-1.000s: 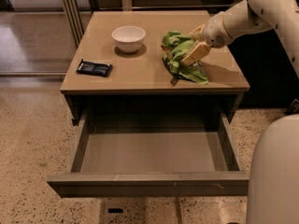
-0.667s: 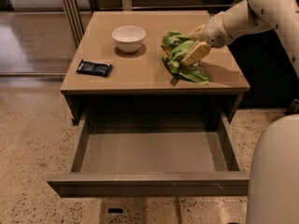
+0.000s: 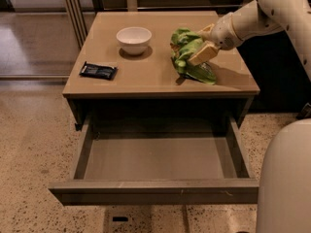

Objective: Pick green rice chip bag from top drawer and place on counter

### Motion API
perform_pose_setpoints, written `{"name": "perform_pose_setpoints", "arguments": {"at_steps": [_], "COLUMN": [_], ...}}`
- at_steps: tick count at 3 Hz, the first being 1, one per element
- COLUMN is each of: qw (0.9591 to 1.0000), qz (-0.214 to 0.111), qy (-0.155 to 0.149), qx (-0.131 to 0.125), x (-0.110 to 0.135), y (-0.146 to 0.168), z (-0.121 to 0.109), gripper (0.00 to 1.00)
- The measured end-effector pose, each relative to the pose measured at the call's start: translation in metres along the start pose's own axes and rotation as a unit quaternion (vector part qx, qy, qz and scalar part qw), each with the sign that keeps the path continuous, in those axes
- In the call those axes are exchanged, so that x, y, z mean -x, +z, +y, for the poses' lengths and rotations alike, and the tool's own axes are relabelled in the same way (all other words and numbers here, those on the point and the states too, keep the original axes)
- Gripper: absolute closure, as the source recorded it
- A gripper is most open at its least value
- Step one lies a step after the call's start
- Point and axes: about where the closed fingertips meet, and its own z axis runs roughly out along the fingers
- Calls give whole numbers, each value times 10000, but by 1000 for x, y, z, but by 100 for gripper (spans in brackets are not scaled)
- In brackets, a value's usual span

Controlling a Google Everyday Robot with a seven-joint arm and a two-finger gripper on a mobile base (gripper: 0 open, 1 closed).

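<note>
While gripper opens at green rice chip bag on counter, we fear foil snagging pad at release, dragging bag off edge.

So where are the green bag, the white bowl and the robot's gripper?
green bag [image 3: 201, 74], camera view: its lower end.
white bowl [image 3: 133, 44], camera view: its front side.
gripper [image 3: 195, 46], camera view: between its fingertips, at the bag.

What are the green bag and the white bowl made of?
The green rice chip bag, at the tool on the right side of the counter, looks like thin foil or plastic: it is crumpled and creased. The white bowl looks like glazed ceramic, maybe plastic: smooth, glossy, with a thick rim.
</note>
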Motion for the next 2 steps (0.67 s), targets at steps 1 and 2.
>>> {"name": "perform_pose_setpoints", "arguments": {"at_steps": [1, 2], "qw": [10000, 10000], "qz": [0, 0], "qy": [0, 0], "qx": [1, 1], "x": [0, 0], "y": [0, 0], "z": [0, 0], "gripper": [0, 0]}}
